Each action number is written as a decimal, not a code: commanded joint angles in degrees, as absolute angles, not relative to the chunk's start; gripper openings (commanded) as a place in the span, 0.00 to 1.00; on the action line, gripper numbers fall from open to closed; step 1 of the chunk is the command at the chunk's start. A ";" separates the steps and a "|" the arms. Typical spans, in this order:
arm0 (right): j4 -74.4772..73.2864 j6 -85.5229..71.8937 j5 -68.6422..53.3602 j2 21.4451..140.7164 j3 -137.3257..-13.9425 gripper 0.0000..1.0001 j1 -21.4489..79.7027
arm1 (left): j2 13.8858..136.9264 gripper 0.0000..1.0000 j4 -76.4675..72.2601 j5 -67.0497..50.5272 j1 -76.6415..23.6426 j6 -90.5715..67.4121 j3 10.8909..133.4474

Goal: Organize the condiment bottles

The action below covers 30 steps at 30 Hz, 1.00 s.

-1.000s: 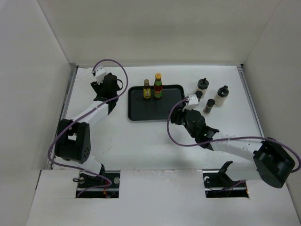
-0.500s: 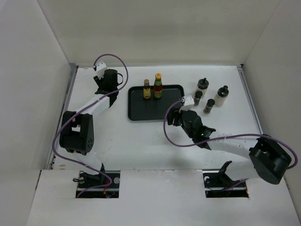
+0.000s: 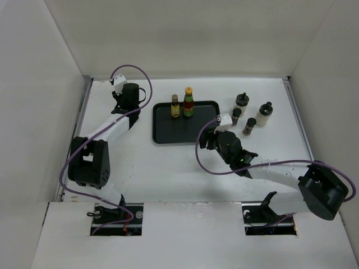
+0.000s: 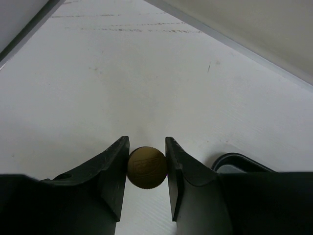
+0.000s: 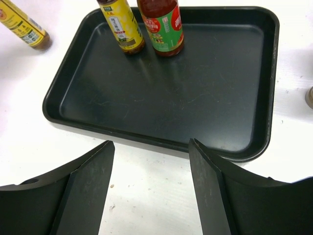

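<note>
A black tray (image 3: 188, 131) holds the tall red-sauce bottle (image 3: 188, 102) and a yellow-labelled bottle (image 3: 175, 106) at its far edge; both also show in the right wrist view (image 5: 161, 29) (image 5: 122, 27). My left gripper (image 3: 130, 96) is left of the tray, and in its wrist view (image 4: 146, 143) it is shut on the brown cap (image 4: 146, 167) of the second yellow-labelled bottle (image 5: 22, 24). My right gripper (image 3: 210, 137) (image 5: 151, 144) is open and empty just short of the tray's near right edge. Two cream shakers (image 3: 241, 102) (image 3: 263, 114) and two dark jars (image 3: 236, 115) (image 3: 249, 126) stand right of the tray.
White walls close in the table on the left, back and right. The back wall's foot (image 4: 254, 49) runs close behind the left gripper. The tray floor (image 5: 166, 98) is bare apart from the two bottles at its far edge.
My left gripper has shifted a little toward the back wall and its elbow has swung. My right gripper has barely moved.
</note>
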<state>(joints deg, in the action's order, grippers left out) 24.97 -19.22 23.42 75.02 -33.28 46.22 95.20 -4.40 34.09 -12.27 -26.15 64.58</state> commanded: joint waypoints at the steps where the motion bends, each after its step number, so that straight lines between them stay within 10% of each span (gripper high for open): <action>1: 28.39 -18.98 23.29 73.30 -34.28 0.69 45.92 | 85.71 0.22 -8.26 35.68 -14.80 -26.19 65.21; 30: 28.48 -18.98 23.55 73.56 -34.19 0.71 45.04 | 99.84 0.22 -18.72 36.03 -28.87 -21.10 71.45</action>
